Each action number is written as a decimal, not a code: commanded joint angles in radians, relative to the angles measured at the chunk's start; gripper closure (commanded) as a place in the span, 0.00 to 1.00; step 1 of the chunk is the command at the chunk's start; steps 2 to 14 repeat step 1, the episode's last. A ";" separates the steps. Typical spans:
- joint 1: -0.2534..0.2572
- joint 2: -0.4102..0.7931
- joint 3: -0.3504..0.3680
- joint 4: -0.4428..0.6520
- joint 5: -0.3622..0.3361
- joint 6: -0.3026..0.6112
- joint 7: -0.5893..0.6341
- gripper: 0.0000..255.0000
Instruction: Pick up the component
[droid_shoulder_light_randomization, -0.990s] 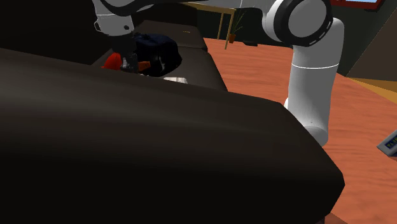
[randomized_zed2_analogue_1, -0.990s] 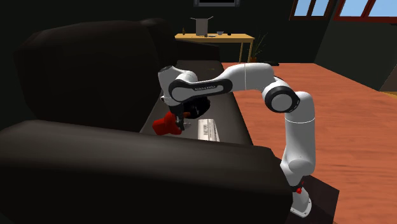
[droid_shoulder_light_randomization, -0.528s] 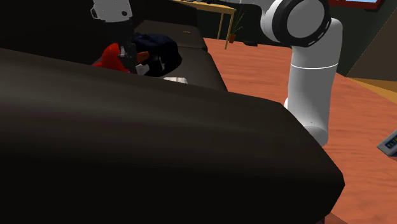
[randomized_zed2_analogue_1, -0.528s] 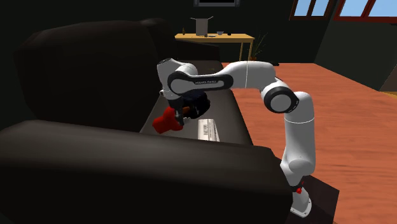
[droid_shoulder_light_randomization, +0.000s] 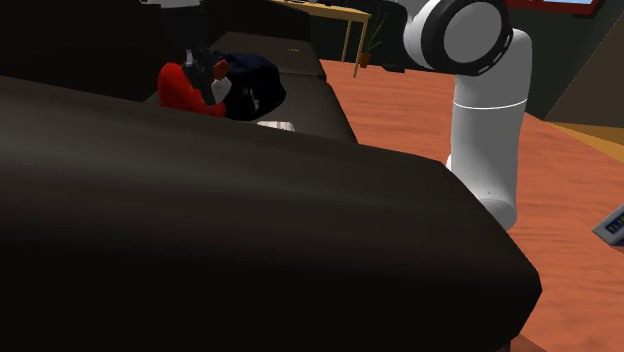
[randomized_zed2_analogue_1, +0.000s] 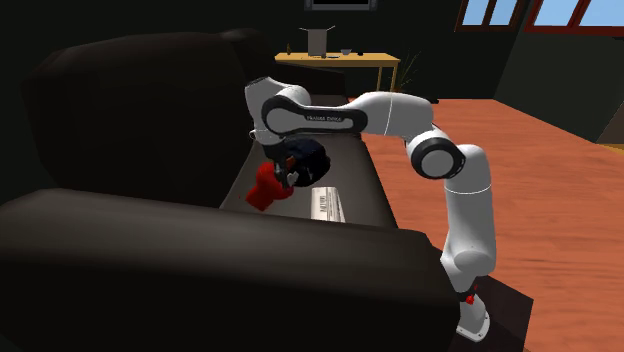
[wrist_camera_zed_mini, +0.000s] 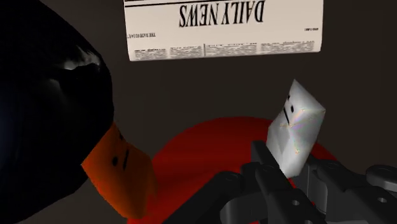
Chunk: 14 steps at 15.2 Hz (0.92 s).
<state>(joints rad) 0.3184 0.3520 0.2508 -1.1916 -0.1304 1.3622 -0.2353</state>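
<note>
1. A dark sofa (droid_shoulder_light_randomization: 250, 230) takes up most of the shoulder view, standing on a reddish floor (droid_shoulder_light_randomization: 400, 110).
2. The white arm (randomized_zed2_analogue_1: 400, 115) reaches from its stand over the sofa's seat.
3. A black rounded lump (wrist_camera_zed_mini: 44, 95) lies on the seat, just beside the gripper.
4. A newspaper (wrist_camera_zed_mini: 222, 28) headed "Daily News" lies flat on the seat, near the lump.
5. The component (randomized_zed2_analogue_1: 268, 187) is red and rounded, with an orange block and a silvery block sticking out. It hangs over the seat, between the sofa's back and the newspaper.
6. The gripper (randomized_zed2_analogue_1: 287, 178) has its fingers closed onto the component and is holding it.
</note>
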 joint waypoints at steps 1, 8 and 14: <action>0.002 0.004 0.000 0.016 -0.001 -0.011 0.000 1.00; 0.002 0.004 0.000 0.016 -0.001 -0.011 0.000 1.00; 0.002 0.004 0.000 0.016 -0.001 -0.011 0.000 1.00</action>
